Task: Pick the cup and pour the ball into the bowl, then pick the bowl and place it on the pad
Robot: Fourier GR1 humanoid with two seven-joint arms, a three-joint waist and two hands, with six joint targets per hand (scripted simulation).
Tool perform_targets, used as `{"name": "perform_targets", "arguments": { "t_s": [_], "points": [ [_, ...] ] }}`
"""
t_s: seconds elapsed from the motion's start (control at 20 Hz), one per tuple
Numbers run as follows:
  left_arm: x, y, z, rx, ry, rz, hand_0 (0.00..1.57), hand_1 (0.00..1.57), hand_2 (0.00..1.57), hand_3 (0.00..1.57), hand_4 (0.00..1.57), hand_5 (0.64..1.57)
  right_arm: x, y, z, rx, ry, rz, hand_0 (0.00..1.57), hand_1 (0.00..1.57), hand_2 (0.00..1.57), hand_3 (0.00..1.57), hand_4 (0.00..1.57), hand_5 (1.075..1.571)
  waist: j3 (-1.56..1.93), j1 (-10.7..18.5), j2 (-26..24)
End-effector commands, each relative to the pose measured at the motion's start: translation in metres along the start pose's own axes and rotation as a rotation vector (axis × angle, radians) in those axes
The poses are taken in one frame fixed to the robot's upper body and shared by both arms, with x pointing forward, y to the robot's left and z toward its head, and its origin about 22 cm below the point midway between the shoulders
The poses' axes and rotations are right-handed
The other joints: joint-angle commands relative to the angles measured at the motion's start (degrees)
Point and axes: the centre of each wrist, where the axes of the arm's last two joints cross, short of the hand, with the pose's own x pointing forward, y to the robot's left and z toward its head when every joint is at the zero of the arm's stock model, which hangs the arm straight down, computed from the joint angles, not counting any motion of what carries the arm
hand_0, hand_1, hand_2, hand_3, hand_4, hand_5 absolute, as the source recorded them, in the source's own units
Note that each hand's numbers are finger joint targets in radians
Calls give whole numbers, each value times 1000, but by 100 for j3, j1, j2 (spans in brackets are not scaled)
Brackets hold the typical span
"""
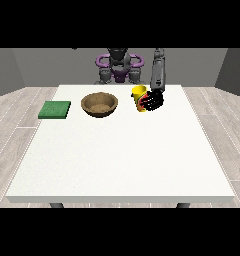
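A large white table (122,155) fills the middle of the frame, its far edge running across the upper part and its near edge low in the picture. Grey wood-look floor (14,107) shows on both sides of it, and a grey wall closes the background.

The robot (119,65) stands behind the far edge of the table at top centre, a grey torso with purple rings at the shoulders. One grey arm (157,72) comes down from the upper right of centre toward the table.

A brown bowl (99,104) sits on the table in the upper middle, a little left of centre, upright with its opening upward. Nothing can be made out inside it.

A flat green pad (55,109) lies at the table's upper left, near the left edge, well apart from the bowl and with nothing on it.

The black hand at the view's right (153,100) is at the end of the arm, just right of centre in the upper part of the table. Its fingers are curled round the side of a yellow cup (138,94), gripping it. The cup stands to the right of the bowl, near it but apart, and shows a red area on the side toward the hand. Whether the cup is lifted off the table or resting on it cannot be told. The ball cannot be made out.

The other hand does not show.
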Motion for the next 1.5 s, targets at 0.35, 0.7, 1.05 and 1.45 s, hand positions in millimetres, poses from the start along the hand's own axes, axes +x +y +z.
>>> {"name": "perform_targets", "arguments": {
  "t_s": [0.35,0.7,1.05,1.45],
  "points": [
    [59,-53,-68,-7,-47,-461,1425,1425,1571,1571,1010,1558,-11,-7,-23,48,23,-9,0,0,0,0,275,1560,0,-195,-161],
    [67,-72,-72,-45,6,-586,1411,1411,1571,1571,940,1564,-30,-18,-10,31,63,-23,0,0,0,0,332,1563,-6,-204,-311],
    [74,-77,-83,-47,-202,-921,1368,1368,1571,1571,828,1552,-44,-18,-22,-7,87,-11,0,0,0,0,347,1562,6,2,-392],
    [90,-153,-46,-314,-363,-1216,1365,1365,1389,1459,914,1483,-79,-17,-21,-41,170,-55,0,0,0,0,382,1566,12,192,-996]
  ]
}}
